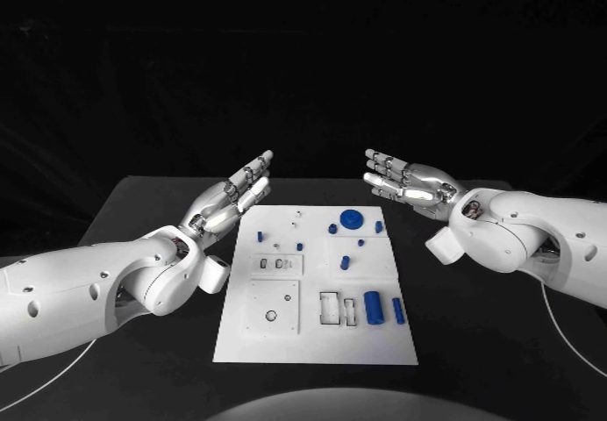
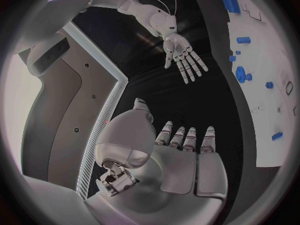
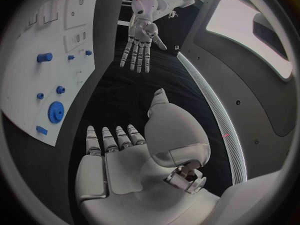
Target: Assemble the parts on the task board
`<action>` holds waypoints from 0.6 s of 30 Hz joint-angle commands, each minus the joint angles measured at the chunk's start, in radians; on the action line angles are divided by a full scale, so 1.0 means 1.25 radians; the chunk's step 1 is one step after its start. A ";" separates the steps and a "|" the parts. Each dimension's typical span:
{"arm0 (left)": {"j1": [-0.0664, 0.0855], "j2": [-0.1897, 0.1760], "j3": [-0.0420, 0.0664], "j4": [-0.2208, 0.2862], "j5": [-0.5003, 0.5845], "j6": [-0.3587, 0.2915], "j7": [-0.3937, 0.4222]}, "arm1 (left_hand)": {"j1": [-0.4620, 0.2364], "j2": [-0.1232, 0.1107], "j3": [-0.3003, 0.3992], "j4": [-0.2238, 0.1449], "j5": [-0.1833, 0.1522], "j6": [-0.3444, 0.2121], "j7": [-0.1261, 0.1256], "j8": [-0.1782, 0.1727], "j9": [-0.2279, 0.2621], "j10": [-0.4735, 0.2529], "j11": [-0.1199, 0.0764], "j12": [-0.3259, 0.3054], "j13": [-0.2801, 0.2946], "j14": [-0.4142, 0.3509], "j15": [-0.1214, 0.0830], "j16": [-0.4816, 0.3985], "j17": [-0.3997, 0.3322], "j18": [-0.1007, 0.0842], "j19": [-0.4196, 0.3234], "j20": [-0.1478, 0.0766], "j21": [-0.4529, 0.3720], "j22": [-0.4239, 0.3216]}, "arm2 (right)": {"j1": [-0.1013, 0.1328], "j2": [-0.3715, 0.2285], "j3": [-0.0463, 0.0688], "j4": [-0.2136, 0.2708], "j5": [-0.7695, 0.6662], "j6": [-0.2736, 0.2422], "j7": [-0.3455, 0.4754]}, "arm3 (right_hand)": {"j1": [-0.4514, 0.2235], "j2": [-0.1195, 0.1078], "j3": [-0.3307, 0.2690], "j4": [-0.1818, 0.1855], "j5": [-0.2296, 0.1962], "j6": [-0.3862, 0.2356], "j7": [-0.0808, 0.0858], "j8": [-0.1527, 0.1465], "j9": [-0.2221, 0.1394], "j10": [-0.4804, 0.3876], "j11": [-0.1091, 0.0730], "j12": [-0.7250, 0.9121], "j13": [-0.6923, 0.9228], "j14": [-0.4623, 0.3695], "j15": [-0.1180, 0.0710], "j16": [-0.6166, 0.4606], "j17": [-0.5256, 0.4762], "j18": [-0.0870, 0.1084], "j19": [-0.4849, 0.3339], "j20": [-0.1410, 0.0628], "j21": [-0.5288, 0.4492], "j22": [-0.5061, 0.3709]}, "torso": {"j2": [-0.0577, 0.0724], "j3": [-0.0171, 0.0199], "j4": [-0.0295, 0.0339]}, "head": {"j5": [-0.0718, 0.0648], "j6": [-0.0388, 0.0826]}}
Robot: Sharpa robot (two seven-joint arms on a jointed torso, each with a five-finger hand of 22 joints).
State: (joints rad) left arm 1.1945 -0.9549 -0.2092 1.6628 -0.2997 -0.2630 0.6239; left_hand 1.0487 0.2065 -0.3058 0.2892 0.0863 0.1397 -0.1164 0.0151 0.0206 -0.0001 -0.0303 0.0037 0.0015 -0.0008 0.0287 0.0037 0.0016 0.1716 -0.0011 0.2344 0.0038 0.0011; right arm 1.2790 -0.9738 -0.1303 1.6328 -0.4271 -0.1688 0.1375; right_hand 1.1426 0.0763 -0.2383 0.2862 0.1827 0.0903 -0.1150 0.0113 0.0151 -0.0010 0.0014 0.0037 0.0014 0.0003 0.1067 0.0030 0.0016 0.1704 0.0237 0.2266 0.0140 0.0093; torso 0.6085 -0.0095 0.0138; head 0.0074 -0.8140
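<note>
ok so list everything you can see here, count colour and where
table: one, black, under everything
task board: one, white, flat in the middle of the table, with cut-out slots in its near half
gear: one, blue, round, at the far right of the board
cylinder: one, blue, lying near the board's right edge
bar: one, blue, thinner, just right of the cylinder
small parts: several, blue, scattered over the board's far half
left robot hand: one, silver, held above the table left of the board, fingers apart, holding nothing
right robot hand: one, silver, above the table right of the board, holding nothing
</note>
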 commanded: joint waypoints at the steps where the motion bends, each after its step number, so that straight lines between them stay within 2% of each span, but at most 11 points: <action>1: 0.007 -0.014 0.001 0.018 -0.023 -0.011 0.023 | 0.010 0.001 -0.004 0.001 -0.002 0.006 0.001 0.005 0.001 0.000 0.009 -0.003 -0.001 0.001 0.004 -0.003 -0.001 0.005 0.001 0.005 -0.003 -0.001 | 0.015 -0.005 0.000 0.010 -0.206 0.016 -0.070 | 0.009 -0.009 0.012 0.002 0.003 0.005 -0.005 0.004 0.001 0.001 0.005 -0.003 -0.001 0.000 0.007 -0.002 -0.001 0.008 0.029 -0.001 0.013 0.009 | 0.027 -0.0030 0.0024 | 0.002 0.009; 2: 0.009 -0.019 0.001 0.023 -0.023 -0.012 0.024 | 0.010 0.001 -0.004 0.001 -0.002 0.007 0.001 0.005 0.001 0.000 0.009 -0.003 -0.001 0.001 0.005 -0.003 -0.001 0.005 0.001 0.004 -0.003 -0.001 | 0.020 -0.006 0.000 0.013 -0.236 0.018 -0.079 | 0.012 -0.011 0.016 0.001 0.003 0.006 -0.007 0.004 0.001 0.001 0.003 -0.003 -0.001 0.002 0.008 -0.001 0.000 0.008 0.038 -0.001 0.017 0.011 | 0.029 -0.0034 0.0026 | 0.002 0.010; 5: 0.017 -0.036 0.002 0.042 -0.023 -0.014 0.032 | 0.016 0.001 -0.004 0.001 -0.001 0.015 0.002 0.006 0.002 0.000 0.007 -0.003 -0.001 0.001 0.004 -0.003 -0.001 0.006 0.001 -0.019 -0.003 -0.001 | 0.047 -0.008 0.001 0.024 -0.357 0.025 -0.113 | 0.018 -0.024 0.030 0.001 0.002 0.029 -0.003 0.007 0.004 0.002 0.004 -0.002 -0.001 0.043 0.016 0.009 0.009 0.007 0.083 0.003 0.032 0.018 | 0.041 -0.0056 0.0043 | 0.002 0.016; 8: 0.025 -0.048 0.001 0.055 -0.023 -0.014 0.034 | 0.019 0.000 -0.003 0.001 0.000 0.019 0.002 0.006 0.002 0.000 0.006 -0.003 -0.001 0.001 0.003 -0.003 -0.001 0.007 0.001 -0.024 -0.003 -0.001 | 0.071 -0.009 0.001 0.033 -0.458 0.034 -0.137 | 0.032 -0.028 0.040 -0.002 0.014 0.061 0.014 0.012 0.008 0.016 0.017 0.002 0.003 0.121 0.029 0.026 0.021 0.007 0.159 0.016 0.058 0.030 | 0.050 -0.0074 0.0062 | 0.002 0.020; 10: 0.030 -0.054 0.001 0.063 -0.022 -0.013 0.033 | 0.020 0.000 -0.003 0.001 0.000 0.019 0.002 0.006 0.002 0.000 0.006 -0.003 -0.001 0.001 0.003 -0.003 -0.001 0.007 0.001 -0.024 -0.003 -0.001 | 0.084 -0.007 0.001 0.038 -0.524 0.039 -0.148 | 0.042 -0.030 0.043 -0.003 0.030 0.078 0.023 0.014 0.009 0.032 0.032 0.006 0.007 0.214 0.047 0.048 0.034 0.007 0.240 0.041 0.087 0.042 | 0.056 -0.0081 0.0071 | 0.001 0.021; 12: 0.035 -0.061 0.001 0.071 -0.020 -0.013 0.032 | 0.022 0.002 -0.002 0.001 0.003 0.020 0.005 0.006 0.002 0.000 0.007 -0.003 -0.001 0.001 0.005 -0.003 -0.001 0.007 0.001 -0.023 -0.003 -0.001 | 0.098 -0.005 0.001 0.043 -0.600 0.042 -0.158 | 0.058 -0.034 0.045 -0.006 0.052 0.113 0.037 0.018 0.013 0.063 0.049 0.013 0.012 0.423 0.061 0.104 0.063 -0.002 0.410 0.049 0.146 0.066 | 0.062 -0.0088 0.0077 | 0.000 0.024; 13: 0.038 -0.064 0.001 0.075 -0.019 -0.013 0.031 | 0.024 0.003 -0.001 0.001 0.006 0.020 0.006 0.006 0.002 0.000 0.008 -0.003 -0.001 0.001 0.006 -0.003 -0.001 0.007 0.001 -0.021 -0.003 -0.001 | 0.105 -0.004 0.001 0.046 -0.642 0.043 -0.162 | 0.067 -0.034 0.046 -0.008 0.062 0.130 0.042 0.020 0.015 0.079 0.053 0.016 0.014 0.523 0.058 0.129 0.076 0.001 0.493 0.052 0.170 0.074 | 0.064 -0.0092 0.0084 | 0.001 0.022; 14: 0.041 -0.067 0.001 0.079 -0.017 -0.013 0.030 | 0.026 0.004 0.000 0.001 0.009 0.020 0.007 0.006 0.002 0.000 0.010 -0.003 -0.001 0.001 0.007 -0.003 -0.001 0.007 0.001 -0.020 -0.003 -0.001 | 0.111 -0.003 0.001 0.049 -0.683 0.044 -0.167 | 0.082 -0.031 0.047 -0.014 0.083 0.154 0.049 0.023 0.017 0.108 0.061 0.022 0.018 0.594 0.054 0.149 0.085 0.007 0.554 0.049 0.185 0.077 | 0.067 -0.0099 0.0103 | 0.001 0.021; 15: 0.044 -0.070 0.001 0.082 -0.015 -0.012 0.030 | 0.028 0.005 0.000 0.001 0.012 0.020 0.007 0.006 0.002 0.000 0.011 -0.003 -0.001 0.001 0.008 -0.003 -0.001 0.007 0.001 -0.018 -0.003 -0.001 | 0.116 -0.002 0.001 0.052 -0.721 0.044 -0.171 | 0.098 -0.028 0.048 -0.022 0.105 0.185 0.056 0.028 0.020 0.154 0.071 0.032 0.024 0.662 0.048 0.169 0.095 0.001 0.611 0.037 0.197 0.079 | 0.070 -0.0101 0.0123 | 0.000 0.021; 16: 0.045 -0.071 0.001 0.084 -0.014 -0.012 0.029 | 0.028 0.005 0.000 0.001 0.014 0.020 0.008 0.006 0.002 0.000 0.012 -0.003 -0.001 0.001 0.009 -0.003 -0.001 0.007 0.001 -0.017 -0.003 -0.001 | 0.119 -0.001 0.001 0.054 -0.742 0.044 -0.174 | 0.106 -0.027 0.047 -0.027 0.111 0.209 0.060 0.032 0.023 0.192 0.074 0.041 0.029 0.706 0.041 0.183 0.102 0.002 0.648 0.026 0.206 0.081 | 0.072 -0.0103 0.0139 | 0.000 0.020; 18: 0.050 -0.077 0.001 0.091 -0.010 -0.013 0.027 | 0.031 0.007 0.001 0.001 0.019 0.021 0.009 0.006 0.002 0.000 0.013 -0.003 -0.001 0.001 0.011 -0.003 -0.001 0.007 0.001 -0.015 -0.003 -0.001 | 0.126 0.002 0.001 0.059 -0.802 0.044 -0.182 | 0.135 -0.018 0.048 -0.044 0.130 0.278 0.070 0.043 0.030 0.309 0.079 0.065 0.044 0.795 0.012 0.202 0.117 0.012 0.736 0.004 0.215 0.079 | 0.076 -0.0106 0.0168 | 0.001 0.018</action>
State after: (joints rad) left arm 1.2542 -1.0495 -0.2091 1.7703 -0.3134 -0.2792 0.6404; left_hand 1.0777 0.2117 -0.3058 0.2892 0.1072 0.1594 -0.1074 0.0189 0.0218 -0.0002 -0.0227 0.0037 0.0013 -0.0008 0.0361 0.0037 0.0017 0.1716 -0.0012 0.2088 0.0038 0.0013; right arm 1.4339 -0.9730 -0.1294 1.7030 -1.1952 -0.1318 -0.0415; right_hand 1.3025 0.0513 -0.1776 0.2370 0.3377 0.4167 -0.0307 0.0615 0.0504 0.3505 0.0984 0.0774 0.0513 0.9643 0.1298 0.2481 0.1431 0.1703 0.9160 0.2380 0.2799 0.1092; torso 0.6900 -0.0210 0.0277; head 0.0079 -0.7888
